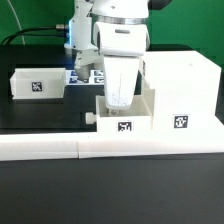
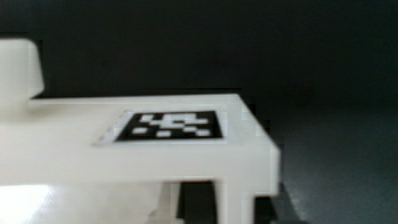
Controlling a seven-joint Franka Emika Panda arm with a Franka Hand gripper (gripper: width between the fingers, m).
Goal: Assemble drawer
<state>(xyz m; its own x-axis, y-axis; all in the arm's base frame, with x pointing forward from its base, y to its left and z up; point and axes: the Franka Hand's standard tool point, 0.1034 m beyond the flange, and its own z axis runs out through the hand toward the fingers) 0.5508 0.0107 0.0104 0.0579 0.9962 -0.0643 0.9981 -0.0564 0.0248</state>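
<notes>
A small white open-top tray (image 1: 125, 120) with a tag on its front stands beside the large white casing (image 1: 182, 92), which carries its own tag. My gripper (image 1: 120, 102) reaches straight down into this tray. In the wrist view the tray's tagged face (image 2: 173, 125) fills the middle, and my gripper (image 2: 231, 205) has two dark fingers (image 2: 196, 205) pressed against either side of a white tray wall, shut on it. A second small tagged tray (image 1: 35, 85) lies apart at the exterior view's left. The casing's edge (image 2: 16, 68) shows in the wrist view.
Long low white bars (image 1: 100, 148) run along the front, just before the tray and casing. The marker board (image 1: 85, 75) lies behind, partly hidden by my arm. Dark table (image 1: 50, 115) lies between the two trays.
</notes>
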